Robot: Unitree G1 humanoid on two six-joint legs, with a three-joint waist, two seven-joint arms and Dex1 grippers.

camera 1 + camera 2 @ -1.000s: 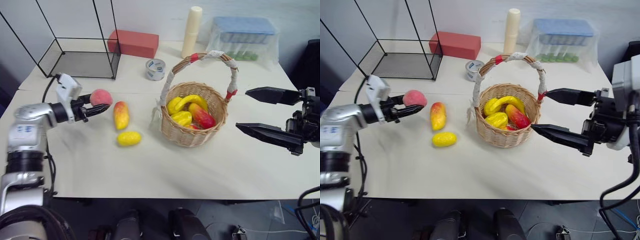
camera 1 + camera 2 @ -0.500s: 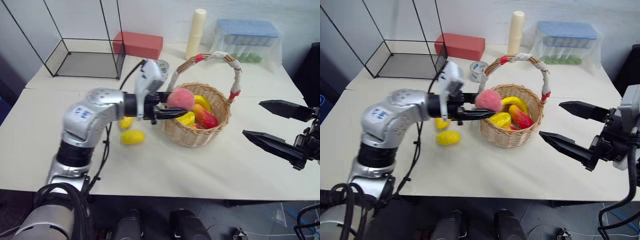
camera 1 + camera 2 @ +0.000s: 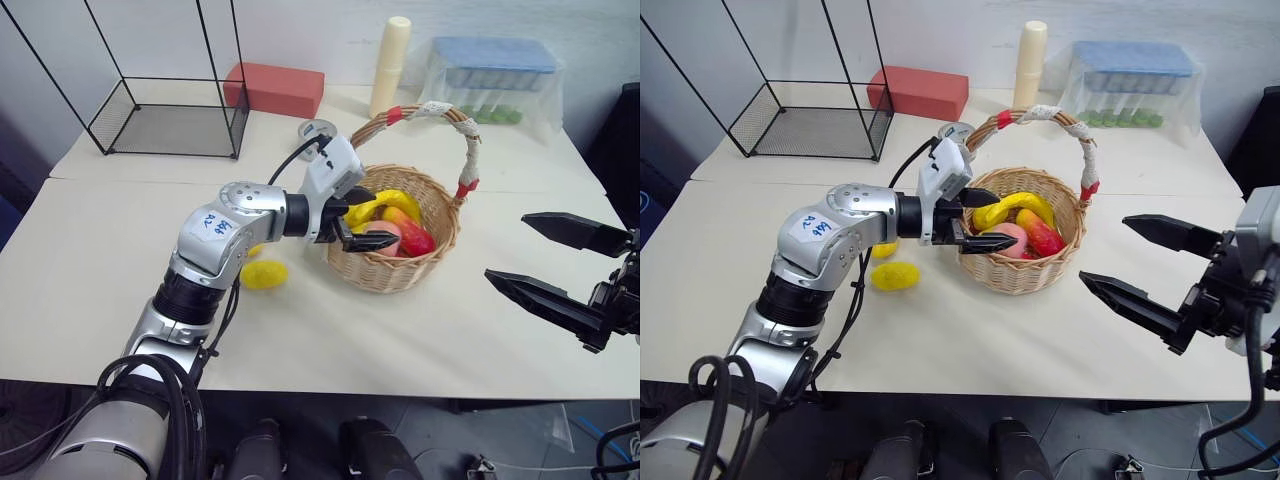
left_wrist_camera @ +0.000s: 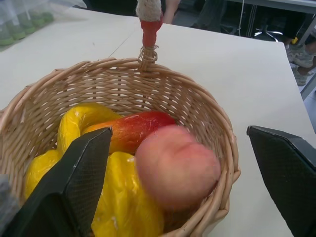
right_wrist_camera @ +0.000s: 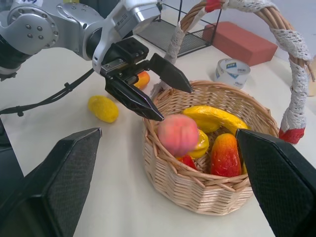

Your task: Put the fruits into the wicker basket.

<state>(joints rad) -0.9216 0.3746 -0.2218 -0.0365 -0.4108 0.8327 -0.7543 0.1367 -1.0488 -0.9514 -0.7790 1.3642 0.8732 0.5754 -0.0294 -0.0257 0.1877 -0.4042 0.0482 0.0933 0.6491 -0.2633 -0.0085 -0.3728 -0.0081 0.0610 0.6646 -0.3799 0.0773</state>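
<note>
Now the left gripper is hovering at the near rim of the basket, its fingers spread apart and gripping nothing. Just past its tips the peach is sitting inside the basket, atop yellow fruit and beside a red-and-yellow mango. Behind this gripper, a lemon is lying on the table. Well off to the basket's other side, the right gripper is waiting with fingers wide apart, empty.

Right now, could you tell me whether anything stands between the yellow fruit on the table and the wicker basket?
Yes: the left arm reaches across above the yellow fruit toward the wicker basket; the table between them looks bare.
</note>
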